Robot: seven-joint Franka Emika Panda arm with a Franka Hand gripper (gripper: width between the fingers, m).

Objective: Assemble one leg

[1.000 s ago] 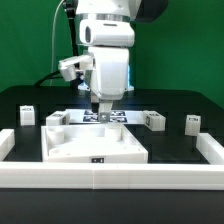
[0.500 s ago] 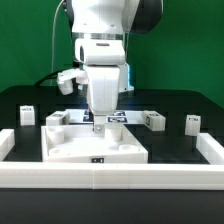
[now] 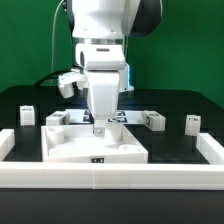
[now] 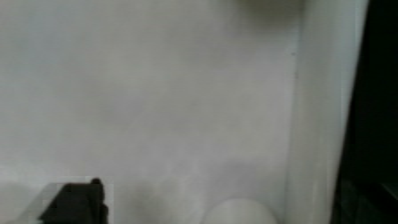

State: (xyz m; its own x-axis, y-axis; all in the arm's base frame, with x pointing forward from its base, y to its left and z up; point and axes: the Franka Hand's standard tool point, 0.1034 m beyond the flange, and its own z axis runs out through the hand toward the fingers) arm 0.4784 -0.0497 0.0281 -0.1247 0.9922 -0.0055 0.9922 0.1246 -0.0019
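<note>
- Gripper (image 3: 97,124) low over the white panel (image 3: 70,150), near its far rim (finger spread: cannot tell).
- Leg (image 3: 56,120) on the black table (image 3: 172,102), beside the panel's far corner, at the exterior view's left.

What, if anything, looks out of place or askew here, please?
Nothing stands out: the white panel lies flat, the legs sit apart beside it, and the end effector hangs low over the panel.
</note>
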